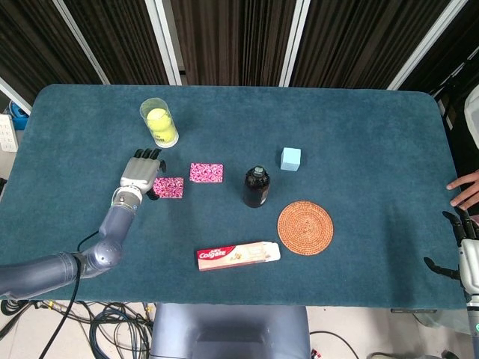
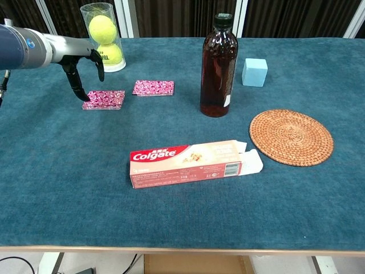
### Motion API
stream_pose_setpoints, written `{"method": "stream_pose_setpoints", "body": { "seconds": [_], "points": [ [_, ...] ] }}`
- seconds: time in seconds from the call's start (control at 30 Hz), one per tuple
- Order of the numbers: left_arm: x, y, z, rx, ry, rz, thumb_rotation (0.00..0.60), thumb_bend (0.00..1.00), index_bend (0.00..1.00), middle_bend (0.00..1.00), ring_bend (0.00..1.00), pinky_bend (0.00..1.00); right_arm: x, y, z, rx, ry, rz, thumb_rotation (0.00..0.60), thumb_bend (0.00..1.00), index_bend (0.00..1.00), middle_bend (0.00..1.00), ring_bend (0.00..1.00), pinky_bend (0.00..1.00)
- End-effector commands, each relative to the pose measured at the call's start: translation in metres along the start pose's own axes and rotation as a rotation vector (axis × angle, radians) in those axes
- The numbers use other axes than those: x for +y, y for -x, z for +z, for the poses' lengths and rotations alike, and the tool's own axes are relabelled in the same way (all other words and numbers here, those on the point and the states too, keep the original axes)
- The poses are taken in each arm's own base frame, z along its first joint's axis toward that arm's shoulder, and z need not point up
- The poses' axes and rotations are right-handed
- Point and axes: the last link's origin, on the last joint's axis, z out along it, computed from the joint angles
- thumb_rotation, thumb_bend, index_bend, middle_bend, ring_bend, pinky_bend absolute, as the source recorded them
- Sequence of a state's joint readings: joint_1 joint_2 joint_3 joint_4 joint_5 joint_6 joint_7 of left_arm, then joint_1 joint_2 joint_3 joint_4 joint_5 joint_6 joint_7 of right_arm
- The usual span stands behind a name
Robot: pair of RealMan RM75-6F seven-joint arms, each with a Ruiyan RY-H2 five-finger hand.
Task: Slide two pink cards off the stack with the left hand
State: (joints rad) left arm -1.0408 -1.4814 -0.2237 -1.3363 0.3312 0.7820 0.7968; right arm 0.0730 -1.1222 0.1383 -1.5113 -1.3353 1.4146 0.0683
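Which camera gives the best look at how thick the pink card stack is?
The chest view: its low angle shows the side edge of the pink card stack beside the left hand. The head view shows only its top face.

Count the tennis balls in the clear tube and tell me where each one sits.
2. Both are stacked in the clear tube at the table's far left: upper ball, lower ball near the base. The head view shows both from above.
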Motion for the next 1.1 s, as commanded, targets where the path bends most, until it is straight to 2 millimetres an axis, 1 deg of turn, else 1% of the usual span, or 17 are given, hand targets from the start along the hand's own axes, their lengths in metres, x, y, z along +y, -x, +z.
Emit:
{"method": "stream_pose_setpoints", "body": {
  "seconds": [0.03,0.33,0.87,1.1],
  "points": [
    [0.005,0.004,0.004,-0.010,0.002,0.000,0.600,0.16,0.40,0.11,0.00,0.00,0.001,-0.001,0.000,0.003,0.002,0.002,0.600,0.11,0.13,0.06,0.13,0.23],
    [0.013,0.010,0.008,-0.028,-0.010,0.012,0.600,0.16,0.39,0.11,0.00,0.00,0.001,-0.001,0.000,0.001,-0.002,0.007,0.600,0.11,0.13,0.06,0.13,0.23],
    [0.024,0.011,0.014,-0.033,-0.010,0.020,0.600,0.16,0.41,0.11,0.00,0.00,0.001,0.000,0.001,-0.005,-0.003,0.008,0.600,0.11,0.13,0.06,0.13,0.23],
    [0.023,0.012,0.014,-0.042,-0.018,0.029,0.600,0.16,0.42,0.11,0.00,0.00,0.001,0.000,0.001,-0.006,-0.002,0.008,0.600,0.11,0.13,0.06,0.13,0.23]
  ]
}}
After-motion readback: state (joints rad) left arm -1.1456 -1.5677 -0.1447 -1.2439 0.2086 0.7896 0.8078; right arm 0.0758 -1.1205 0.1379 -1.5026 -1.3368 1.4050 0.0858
